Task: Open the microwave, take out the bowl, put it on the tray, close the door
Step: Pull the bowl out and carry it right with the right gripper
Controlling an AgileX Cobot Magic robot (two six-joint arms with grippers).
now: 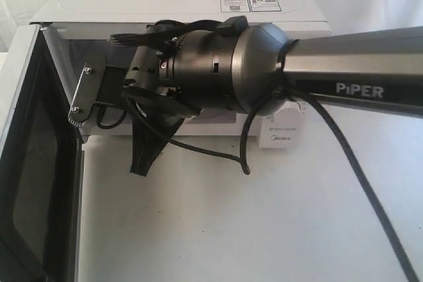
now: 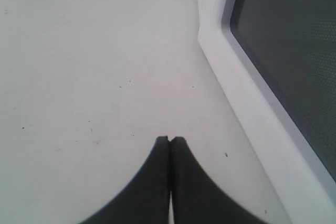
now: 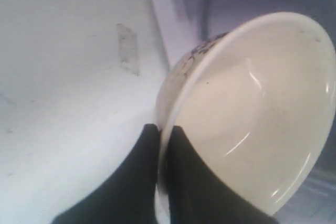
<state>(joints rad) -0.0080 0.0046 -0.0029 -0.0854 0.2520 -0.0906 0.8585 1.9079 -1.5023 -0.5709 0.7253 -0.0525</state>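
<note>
The white microwave (image 1: 178,4) stands at the back with its door (image 1: 33,163) swung open on the left. My right arm (image 1: 218,64) reaches into the cavity and hides the inside in the exterior view. In the right wrist view the cream bowl (image 3: 252,114) is tilted, its glossy inside showing. My right gripper (image 3: 164,128) is shut on the bowl's rim, one finger inside and one outside. My left gripper (image 2: 170,139) is shut and empty, high over the white table beside the door (image 2: 247,93). The tray is out of view.
The white table (image 1: 231,229) stretches in front of the microwave. A black cable (image 1: 344,156) hangs from the right arm over it. The open door's dark window (image 2: 283,40) stands close beside the left gripper. The microwave's front panel (image 1: 276,138) shows under the right arm.
</note>
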